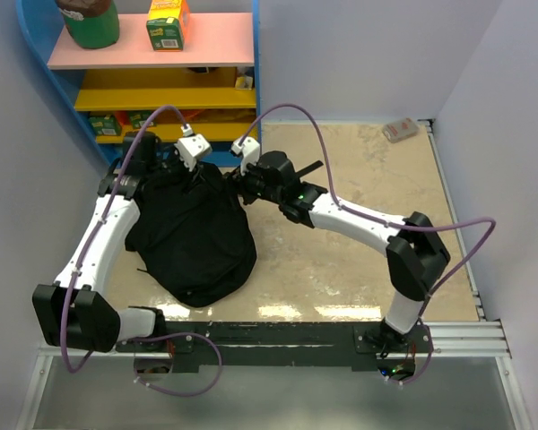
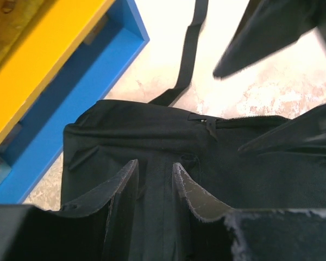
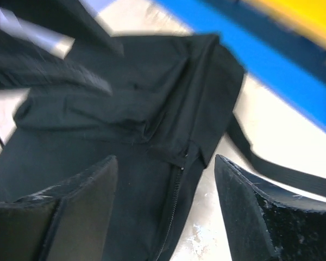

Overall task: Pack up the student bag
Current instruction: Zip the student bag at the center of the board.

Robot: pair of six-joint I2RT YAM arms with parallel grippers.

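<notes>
Left gripper [image 2: 155,166] hung narrowly parted, right gripper [image 3: 165,160] wide, both empty over the student bag [image 1: 197,242] by the table's [image 1: 359,260] left edge; gripping either side of its zip [image 2: 250,119] seemed wisest.

Marbled table [image 1: 359,260] bears the student bag [image 1: 193,242], one small object [image 1: 400,130].

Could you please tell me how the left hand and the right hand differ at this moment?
The left hand has its jaws only narrowly apart; the right hand has them wide. The zip shows inside the right hand's gap, but ahead and right of the left hand's. Both are open, hold nothing, and hover over the black bag.
</notes>
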